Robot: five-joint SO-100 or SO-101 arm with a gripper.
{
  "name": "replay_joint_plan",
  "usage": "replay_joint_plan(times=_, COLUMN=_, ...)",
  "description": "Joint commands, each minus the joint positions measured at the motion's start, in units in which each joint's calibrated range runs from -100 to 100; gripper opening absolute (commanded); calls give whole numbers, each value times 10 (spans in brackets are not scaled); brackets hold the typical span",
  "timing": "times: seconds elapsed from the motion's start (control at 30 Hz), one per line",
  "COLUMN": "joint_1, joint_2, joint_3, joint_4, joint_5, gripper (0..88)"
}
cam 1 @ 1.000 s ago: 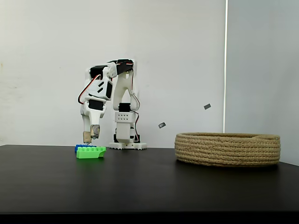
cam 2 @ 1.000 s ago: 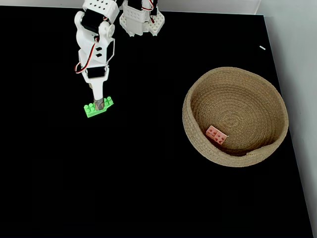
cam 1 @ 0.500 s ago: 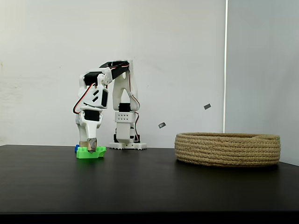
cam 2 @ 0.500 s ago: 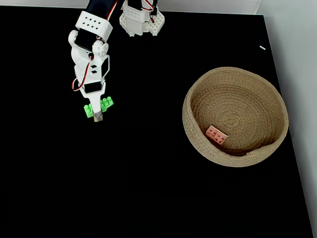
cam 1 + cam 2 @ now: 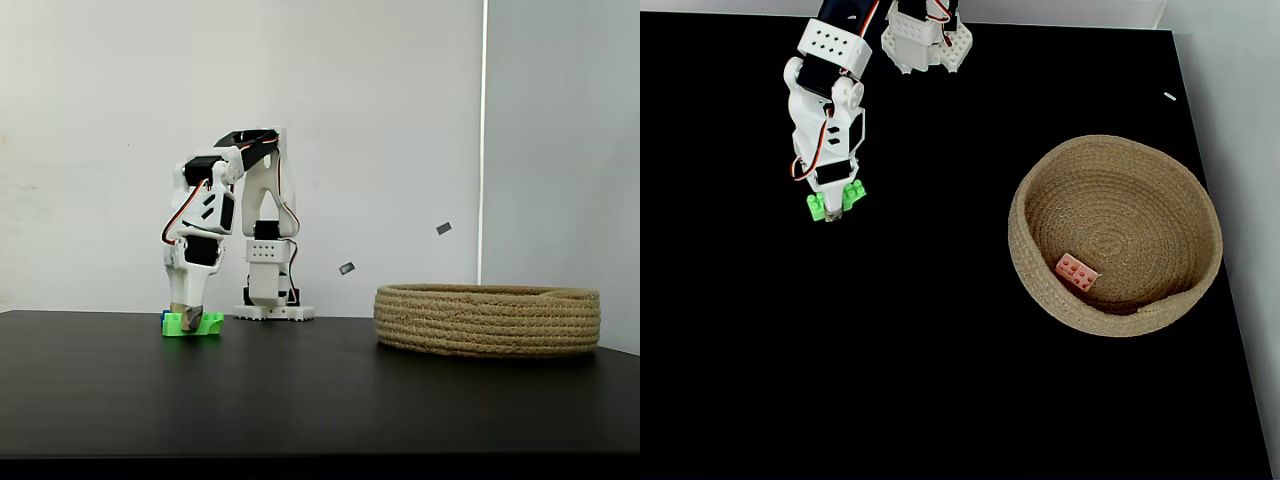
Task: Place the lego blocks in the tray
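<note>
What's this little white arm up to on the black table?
The white arm's gripper is down on a green lego brick lying on the black table; its fingers straddle the brick, and they have closed on it. In the side-on fixed view a bit of a blue brick peeks out just behind the green one. Off to the right in the view from above sits a round rope basket with a pink brick already inside.

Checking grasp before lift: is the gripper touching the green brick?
Touching. In a fixed view from above, the gripper straddles the green brick, which sticks out both sides; the side fixed view shows its tip down on the brick.
</note>
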Motion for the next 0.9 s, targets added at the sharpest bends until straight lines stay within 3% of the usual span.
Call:
replay_joint_plan(times=0.0, joint_1=-44, joint_2=-78, joint_3=-122, joint_4=119, joint_5=-54, gripper=1)
replay_joint_plan(times=0.13, joint_1=-112, joint_2=-126, joint_3=-245, joint_4=255, joint_5=-131, gripper=1)
replay_joint_plan(times=0.23, joint_1=-175, joint_2=-169, joint_3=-279, joint_4=289, joint_5=-185, gripper=1)
replay_joint_plan(times=0.43, joint_1=-306, joint_2=-224, joint_3=-268, joint_4=248, joint_5=-293, gripper=1)
replay_joint_plan(times=0.57, joint_1=-396, joint_2=-253, joint_3=-199, joint_4=162, joint_5=-346, gripper=2)
replay_joint_plan(times=0.73, joint_1=-468, joint_2=-265, joint_3=-123, joint_4=71, joint_5=-373, gripper=6)
replay_joint_plan(times=0.8, joint_1=-480, joint_2=-262, joint_3=-98, joint_4=43, joint_5=-384, gripper=48)
replay_joint_plan(times=0.87, joint_1=-486, joint_2=-259, joint_3=-69, joint_4=22, joint_5=-385, gripper=144)
